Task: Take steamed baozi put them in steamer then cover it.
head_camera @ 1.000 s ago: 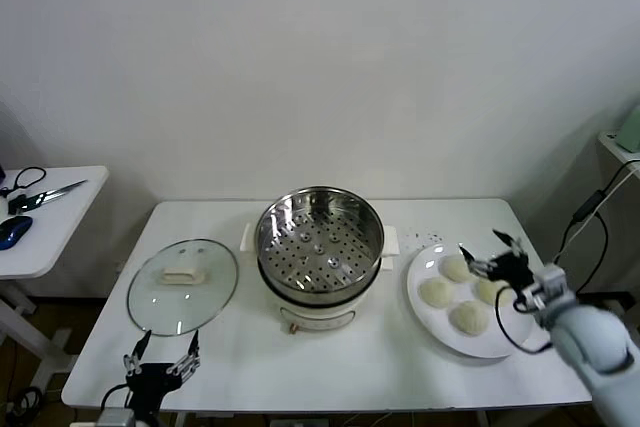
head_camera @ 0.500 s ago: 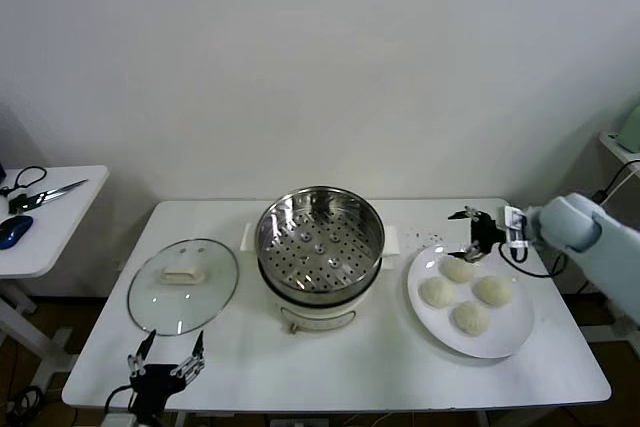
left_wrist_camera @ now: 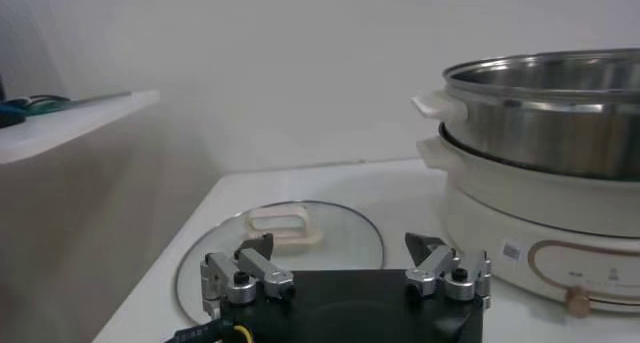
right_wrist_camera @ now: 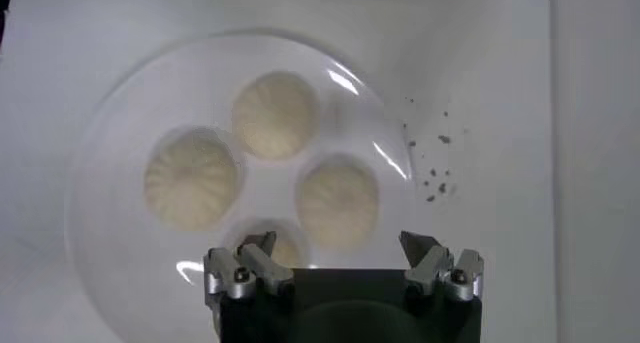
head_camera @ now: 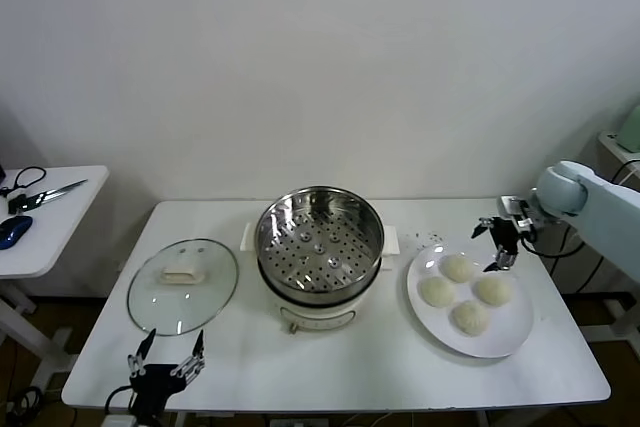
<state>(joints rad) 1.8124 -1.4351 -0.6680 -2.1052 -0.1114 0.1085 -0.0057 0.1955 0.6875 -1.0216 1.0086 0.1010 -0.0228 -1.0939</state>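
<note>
Table (head_camera: pixel 330 357), white and set against a bare pale wall, carries the steamer, cover and plate. At its centre stands the steamer (head_camera: pixel 320 242), uncovered, perforated tray bare. The cover (head_camera: pixel 182 285) lies flat to its left, open tabletop between them. On the white plate (head_camera: pixel 500 342) at right sit the four steamed baozi (head_camera: pixel 458 268); our right wrist view shows dark crumbs (right_wrist_camera: pixel 437 180) beside the plate. Our right gripper (head_camera: pixel 500 244) hovers spread over the plate's far-right edge, empty. Our left gripper (head_camera: pixel 165 365) waits, jaws apart, at the near edge.
</note>
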